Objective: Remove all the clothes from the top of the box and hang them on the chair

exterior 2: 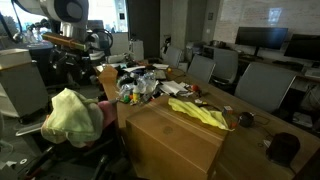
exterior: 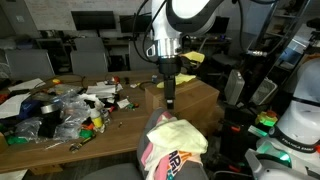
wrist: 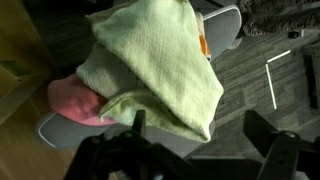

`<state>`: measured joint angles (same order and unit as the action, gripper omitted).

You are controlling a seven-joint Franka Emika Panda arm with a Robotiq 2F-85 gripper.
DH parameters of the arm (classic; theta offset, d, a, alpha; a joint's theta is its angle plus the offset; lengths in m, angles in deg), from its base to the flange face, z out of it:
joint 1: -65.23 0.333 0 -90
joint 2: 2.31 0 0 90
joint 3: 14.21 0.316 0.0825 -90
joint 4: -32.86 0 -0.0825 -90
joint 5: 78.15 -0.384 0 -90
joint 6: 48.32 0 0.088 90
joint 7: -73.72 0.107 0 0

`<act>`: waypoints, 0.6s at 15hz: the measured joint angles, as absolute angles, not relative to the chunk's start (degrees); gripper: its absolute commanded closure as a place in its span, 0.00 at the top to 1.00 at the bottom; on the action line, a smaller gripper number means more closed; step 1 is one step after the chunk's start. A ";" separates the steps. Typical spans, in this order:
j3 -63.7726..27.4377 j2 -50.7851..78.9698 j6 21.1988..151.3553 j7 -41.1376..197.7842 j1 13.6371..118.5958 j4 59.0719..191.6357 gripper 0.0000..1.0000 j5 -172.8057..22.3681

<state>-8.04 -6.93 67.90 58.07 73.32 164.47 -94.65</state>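
Several clothes (exterior 2: 72,117) already lie heaped on the chair (wrist: 65,132), a pale yellow one on top. The pincer (exterior: 170,98) hangs above the chair, spread and empty. Away from the chair, one yellow garment (exterior 2: 197,112) lies on the box (exterior 2: 170,150), so I judge the task is nearly done but not finished.

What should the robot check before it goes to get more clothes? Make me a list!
1. Fingers open and empty: ok, they stand apart with nothing between them.
2. Pale cloth on the chair: ok, it is draped over the pink cloth.
3. Fingers clear of the pile: ok, an exterior view shows a gap above the pile.
4. Top of the box cleared: not ok, a yellow cloth lies on it.
5. Pile steady on the chair: cannot tell.
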 measured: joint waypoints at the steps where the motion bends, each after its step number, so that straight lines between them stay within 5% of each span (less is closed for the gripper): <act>1: -8.55 -7.86 67.95 59.41 72.79 164.22 1.00 -94.38; 9: -14.29 -14.50 67.99 72.43 65.45 158.20 1.00 -88.85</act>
<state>-14.29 -14.50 67.99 72.43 65.45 158.20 -88.85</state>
